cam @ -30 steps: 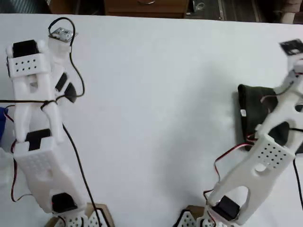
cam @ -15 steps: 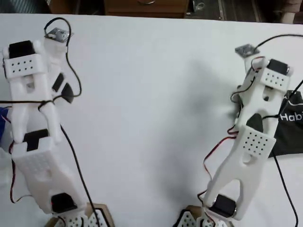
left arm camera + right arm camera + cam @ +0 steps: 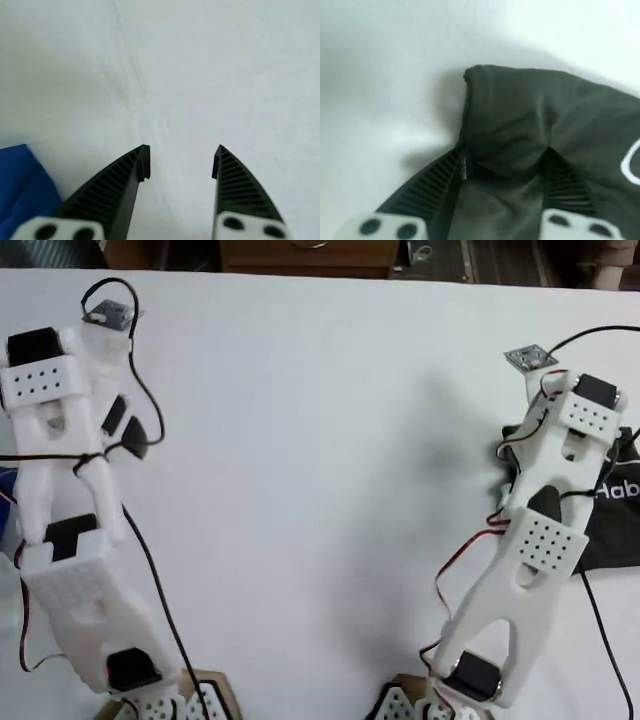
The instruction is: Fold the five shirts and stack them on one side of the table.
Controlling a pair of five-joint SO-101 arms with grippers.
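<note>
A dark shirt (image 3: 612,525) with white print lies folded at the table's right edge, and my right arm (image 3: 545,490) stands over its left part. In the right wrist view my right gripper (image 3: 505,157) is open and straddles a raised fold of the dark shirt (image 3: 530,105), with fabric bulging between the fingers. My left gripper (image 3: 130,430) stands open over bare white table at the far left. In the left wrist view the left gripper (image 3: 180,160) holds nothing, and a blue cloth (image 3: 20,192) lies beside one finger. A sliver of that blue cloth (image 3: 5,502) shows at the table's left edge.
The white table (image 3: 320,440) stretches between the two arms. A wooden cabinet (image 3: 310,255) stands beyond the far edge. Cables trail from both arms, and one black cable (image 3: 600,610) crosses the table beside the shirt.
My right arm swung left from the table's right edge over the shirt, uncovering the printed part, then settled slightly right. My left arm drifted a little toward the far left.
</note>
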